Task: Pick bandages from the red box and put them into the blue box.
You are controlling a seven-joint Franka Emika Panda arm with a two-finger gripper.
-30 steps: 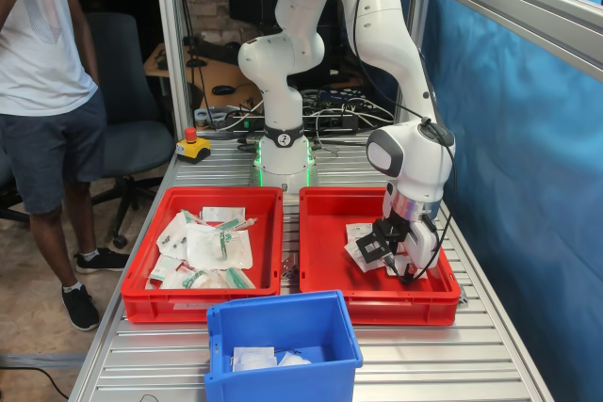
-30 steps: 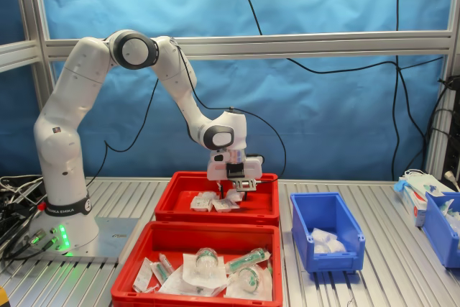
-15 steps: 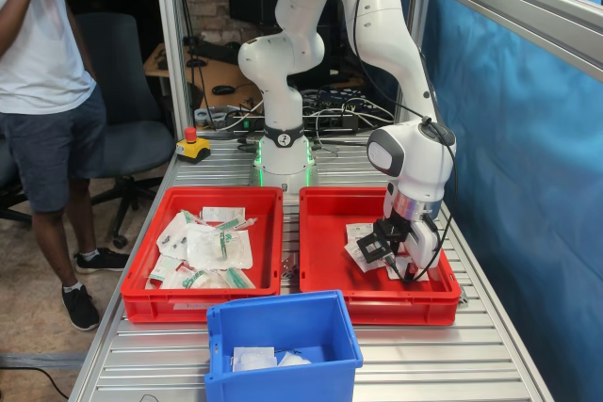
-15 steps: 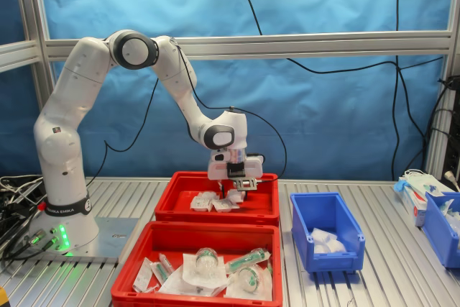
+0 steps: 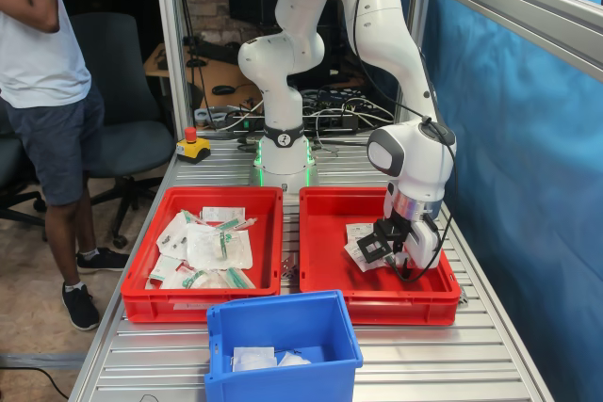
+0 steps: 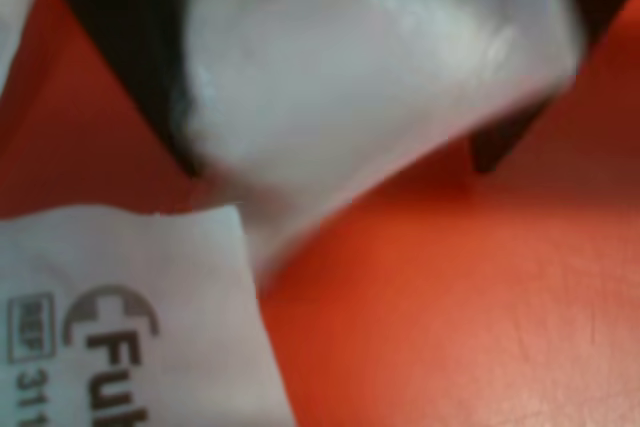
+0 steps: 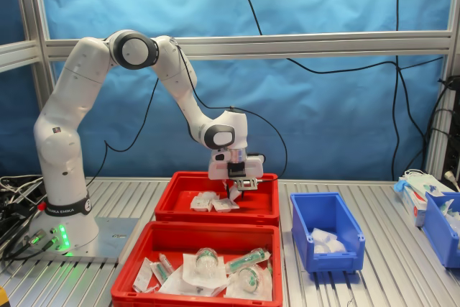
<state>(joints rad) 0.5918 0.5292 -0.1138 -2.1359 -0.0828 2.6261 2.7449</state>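
Fingers (image 6: 130,67) of the black parallel gripper (image 7: 237,190) pinch one flat white sealed bandage pouch (image 6: 370,77), jaws about half closed on it, just above the floor of the wide shallow red plastic tray (image 7: 215,213). Beneath and beside the fingers lie further white pouches (image 5: 358,244). Well apart stands the deep blue plastic bin (image 7: 325,229).

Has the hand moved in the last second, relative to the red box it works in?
No. In the second exterior view the hand has stayed in place against the red box rim, with a bandage between its fingers.
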